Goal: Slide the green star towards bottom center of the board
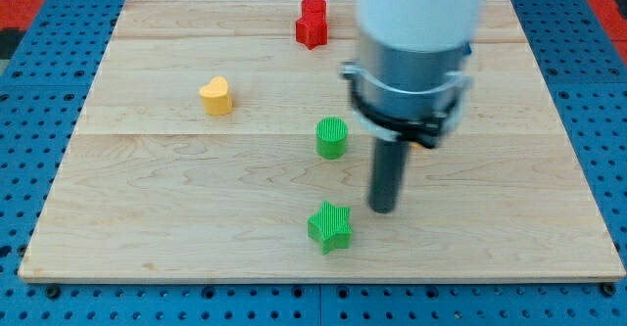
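Wooden board (147,218) holds two green blocks, star (330,226) and cylinder (332,137), my tip (383,209) just right of star.

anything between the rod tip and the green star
Nothing: in the camera view, only bare board separates my tip from the green star, which sits just to its lower left.

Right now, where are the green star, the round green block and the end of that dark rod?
green star (330,226): camera view, centre of its ridged top.
green cylinder (332,136): camera view, middle of its top face.
my tip (382,209): camera view, the rod's very end, just right of the star.
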`<state>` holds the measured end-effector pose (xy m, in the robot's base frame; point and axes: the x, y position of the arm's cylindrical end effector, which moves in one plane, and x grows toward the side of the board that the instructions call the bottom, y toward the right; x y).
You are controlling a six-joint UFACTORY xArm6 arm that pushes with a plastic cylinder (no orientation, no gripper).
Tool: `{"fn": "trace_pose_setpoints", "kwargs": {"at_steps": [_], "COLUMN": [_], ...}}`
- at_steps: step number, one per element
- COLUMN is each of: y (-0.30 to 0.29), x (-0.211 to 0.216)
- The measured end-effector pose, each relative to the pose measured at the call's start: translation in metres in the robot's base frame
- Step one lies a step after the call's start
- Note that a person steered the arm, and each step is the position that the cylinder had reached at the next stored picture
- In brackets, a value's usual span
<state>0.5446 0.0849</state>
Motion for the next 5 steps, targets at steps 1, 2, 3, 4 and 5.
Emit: {"fn": "trace_pose_setpoints", "kwargs": {"at_steps": [1,2,3,4,5], "y": [-0.038,-0.106,-0.068,-0.004,-0.02], "x": [0.042,0.021,0.016,-0.031,-0.084]}}
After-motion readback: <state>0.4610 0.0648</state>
